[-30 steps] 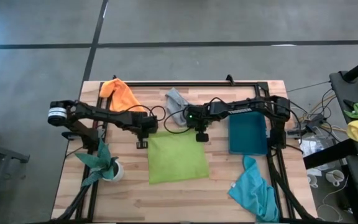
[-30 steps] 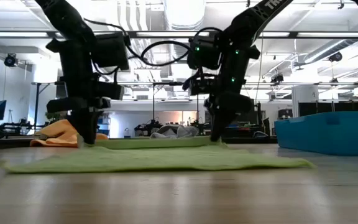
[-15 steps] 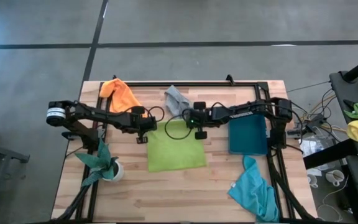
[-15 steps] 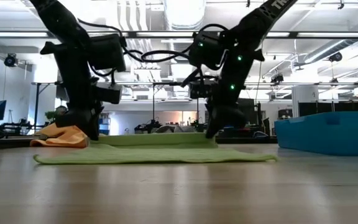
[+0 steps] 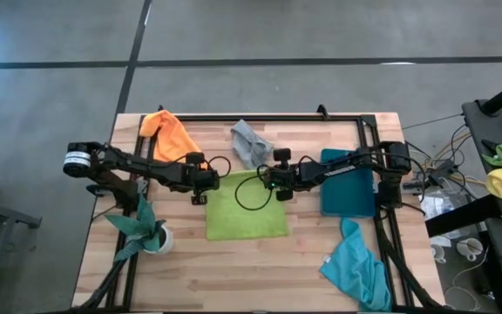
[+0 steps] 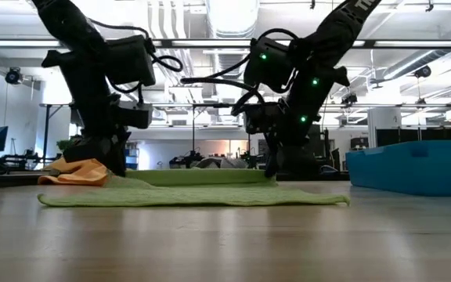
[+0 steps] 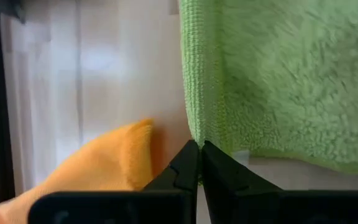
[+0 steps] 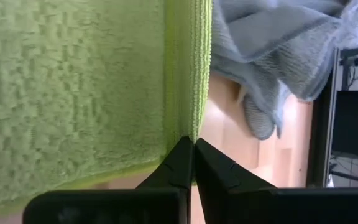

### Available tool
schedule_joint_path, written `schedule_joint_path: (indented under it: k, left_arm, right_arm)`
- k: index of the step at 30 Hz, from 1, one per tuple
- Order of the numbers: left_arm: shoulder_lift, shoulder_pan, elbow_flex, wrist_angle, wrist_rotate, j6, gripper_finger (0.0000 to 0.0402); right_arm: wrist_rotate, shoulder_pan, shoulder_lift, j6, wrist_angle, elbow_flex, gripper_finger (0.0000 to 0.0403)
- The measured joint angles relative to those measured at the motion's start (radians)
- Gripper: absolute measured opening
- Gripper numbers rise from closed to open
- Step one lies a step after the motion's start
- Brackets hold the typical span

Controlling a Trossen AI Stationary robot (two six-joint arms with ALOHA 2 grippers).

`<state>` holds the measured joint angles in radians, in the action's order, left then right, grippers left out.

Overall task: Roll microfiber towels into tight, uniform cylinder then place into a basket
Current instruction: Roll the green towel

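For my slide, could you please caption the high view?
Both arms pinch the far corners of the lime green towel, left gripper and right gripper shut, beside the teal basket.

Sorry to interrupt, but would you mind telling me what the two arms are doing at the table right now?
Both arms are working the lime green towel at mid-table. The left claw and right claw are each shut on one far corner. The orange towel, grey towel and turquoise towel lie loose; the basket holds none.
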<state>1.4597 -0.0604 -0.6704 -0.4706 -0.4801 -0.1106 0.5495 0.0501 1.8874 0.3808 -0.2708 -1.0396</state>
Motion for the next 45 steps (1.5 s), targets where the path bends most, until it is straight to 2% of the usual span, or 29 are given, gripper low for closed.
schedule_joint_path:
  k: [9,11,15,19,23,28,35,40,45]
  left_arm:
    - [-0.003,0.022,0.011,0.009,0.007,-0.033,0.0000]
    - [-0.003,0.022,0.011,0.011,0.039,-0.068,0.0000]
    - [-0.003,0.022,0.018,0.024,0.202,-0.123,0.0000]
    - [-0.004,0.021,0.027,0.026,0.224,-0.124,0.0000]
    - [-0.005,0.021,0.026,0.021,0.226,-0.124,0.0003]
    - [-0.006,0.021,0.016,0.007,0.230,-0.123,0.0039]
    - [-0.057,0.021,-0.010,-0.033,0.242,-0.160,0.0118]
    - [-0.119,0.021,-0.021,-0.111,0.247,-0.192,0.0157]
    - [-0.184,0.021,-0.021,-0.180,0.288,-0.192,0.0168]
  right_arm:
    - [-0.030,-0.026,0.000,0.023,-0.004,0.014,0.0009]
    - [-0.032,-0.027,0.000,0.024,-0.007,0.014,0.0009]
    - [-0.041,-0.025,0.000,0.043,-0.008,0.014,0.0009]
    - [-0.100,-0.026,0.000,0.046,-0.009,0.019,0.0010]
    - [-0.131,-0.025,-0.001,0.038,-0.009,0.023,0.0028]
    - [-0.134,-0.024,-0.002,0.022,-0.015,0.018,0.0071]
    - [-0.155,-0.023,-0.003,0.013,-0.082,-0.016,0.0137]
    - [-0.171,-0.024,-0.008,0.022,-0.097,-0.025,0.0152]
    - [-0.172,-0.024,-0.013,0.046,-0.107,-0.025,0.0148]
